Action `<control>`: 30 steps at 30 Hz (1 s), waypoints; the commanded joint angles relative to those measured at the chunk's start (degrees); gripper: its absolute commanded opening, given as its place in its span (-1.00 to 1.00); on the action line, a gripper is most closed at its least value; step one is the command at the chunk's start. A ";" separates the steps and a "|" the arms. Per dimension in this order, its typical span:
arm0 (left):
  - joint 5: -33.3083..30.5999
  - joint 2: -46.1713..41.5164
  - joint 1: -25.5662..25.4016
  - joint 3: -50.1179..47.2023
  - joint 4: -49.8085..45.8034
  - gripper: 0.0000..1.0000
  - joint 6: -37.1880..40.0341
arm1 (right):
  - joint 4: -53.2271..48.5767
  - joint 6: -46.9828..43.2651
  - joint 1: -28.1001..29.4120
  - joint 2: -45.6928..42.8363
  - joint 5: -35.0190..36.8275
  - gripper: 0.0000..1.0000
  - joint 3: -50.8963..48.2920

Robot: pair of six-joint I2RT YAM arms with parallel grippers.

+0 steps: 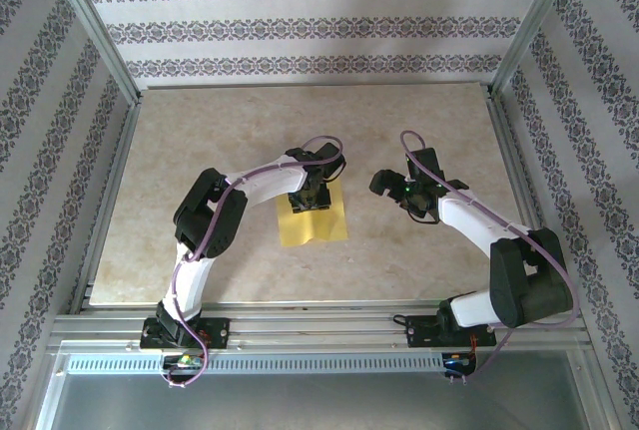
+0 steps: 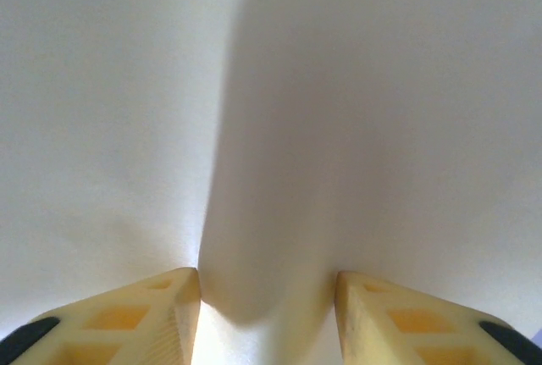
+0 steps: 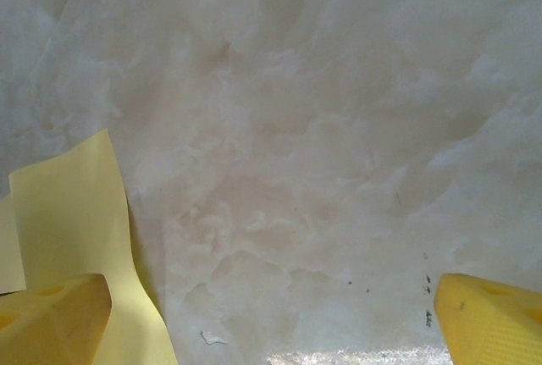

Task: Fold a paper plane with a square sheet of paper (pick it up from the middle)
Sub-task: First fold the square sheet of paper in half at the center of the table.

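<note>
The square sheet of paper (image 1: 318,225) lies yellow near the middle of the table, with my left gripper (image 1: 310,201) pressed down on its centre. In the left wrist view the paper (image 2: 110,85) looks pale. A raised hump of it stands between my two fingertips, and the left gripper (image 2: 268,284) is partly closed against its sides with a gap still between the jaws. My right gripper (image 1: 399,191) hovers wide open over bare table to the right of the sheet. A lifted corner of the paper (image 3: 76,212) shows beside its left finger (image 3: 51,314).
The marble-patterned table (image 1: 200,131) is framed by aluminium rails and patterned walls on three sides. The table surface (image 3: 322,128) under my right gripper (image 3: 271,289) is bare apart from a small white fleck (image 3: 207,338).
</note>
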 commanded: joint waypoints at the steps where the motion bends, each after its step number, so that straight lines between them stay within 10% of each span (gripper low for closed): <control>1: 1.15 -1.62 0.59 -0.34 0.47 -0.28 0.74 | 0.29 0.84 -0.33 0.41 -0.64 0.96 1.12; 18: 33.95 -19.87 9.86 -23.32 36.94 -0.38 4.62 | 10.32 -0.88 1.94 1.56 -17.89 0.86 3.14; 30: 38.09 -18.67 17.08 -38.70 54.29 -0.29 1.48 | 12.76 2.45 10.06 11.47 -22.49 0.34 6.94</control>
